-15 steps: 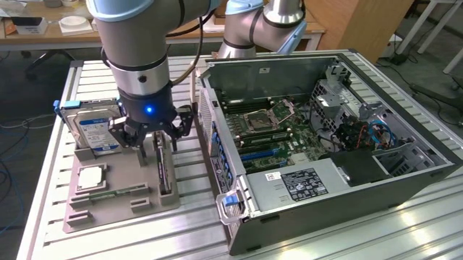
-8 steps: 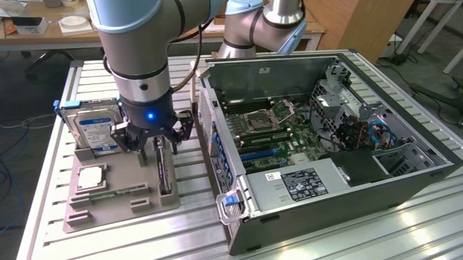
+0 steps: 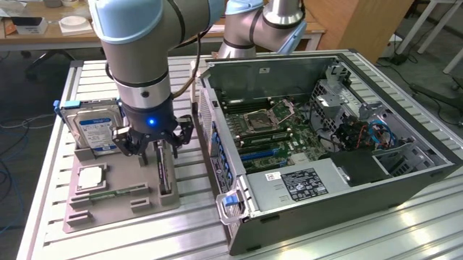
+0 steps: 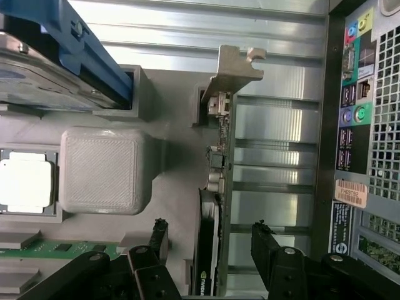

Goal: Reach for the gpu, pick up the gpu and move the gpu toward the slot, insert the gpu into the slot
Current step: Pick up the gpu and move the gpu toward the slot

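1. The step in hand, as I judge it, is the end of the reach: nothing is lifted yet.
2. The tool (image 3: 160, 154) hangs low over the grey holder (image 3: 108, 208), which lies on the worktop (image 3: 405, 227) toward its edge at the exterior view's left, beside the open computer case (image 3: 326, 179).
3. The tool (image 4: 210, 230) is spread wide and holds nothing. In the wrist view its fingers (image 4: 156, 240) stand on either side of the gpu (image 4: 224, 144), with a gap on each side.
4. The gpu (image 3: 165, 173) stands on edge in its groove of the holder, at the holder's side nearest the case, its silver bracket (image 4: 234, 65) at the end away from the tool.
5. The hard drive (image 3: 97, 130) and the processor chip (image 3: 90, 177) sit in the holder's other pockets, clear of the fingers.
6. The slot (image 3: 257, 155) I take to be one of the blue ones on the board inside the case; it is empty.
7. A grasp from here calls for an even squeeze across card and cooler, with the tool centred so neither finger tips the card in its groove.
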### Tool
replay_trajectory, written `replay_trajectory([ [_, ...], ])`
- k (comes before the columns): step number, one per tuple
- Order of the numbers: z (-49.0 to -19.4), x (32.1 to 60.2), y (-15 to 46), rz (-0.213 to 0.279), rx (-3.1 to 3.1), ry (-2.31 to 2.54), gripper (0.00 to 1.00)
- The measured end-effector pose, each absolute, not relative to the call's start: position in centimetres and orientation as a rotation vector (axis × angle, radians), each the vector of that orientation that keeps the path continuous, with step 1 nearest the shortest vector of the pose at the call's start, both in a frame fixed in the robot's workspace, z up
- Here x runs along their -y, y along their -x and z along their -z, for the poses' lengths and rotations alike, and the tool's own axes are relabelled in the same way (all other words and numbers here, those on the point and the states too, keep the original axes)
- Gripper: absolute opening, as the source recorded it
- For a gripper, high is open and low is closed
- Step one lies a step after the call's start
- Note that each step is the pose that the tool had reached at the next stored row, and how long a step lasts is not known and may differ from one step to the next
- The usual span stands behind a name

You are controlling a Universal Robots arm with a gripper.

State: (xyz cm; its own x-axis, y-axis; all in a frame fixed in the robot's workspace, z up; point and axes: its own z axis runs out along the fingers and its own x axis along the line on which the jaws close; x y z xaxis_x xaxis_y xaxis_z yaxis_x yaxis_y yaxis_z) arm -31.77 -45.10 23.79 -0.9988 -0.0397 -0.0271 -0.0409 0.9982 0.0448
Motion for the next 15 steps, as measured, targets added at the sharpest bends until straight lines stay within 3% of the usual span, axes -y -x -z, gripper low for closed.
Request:
replay_trajectory([
  [15, -22.1, 45.1, 31.8, -0.07, -3.114, -0.003, 0.65],
])
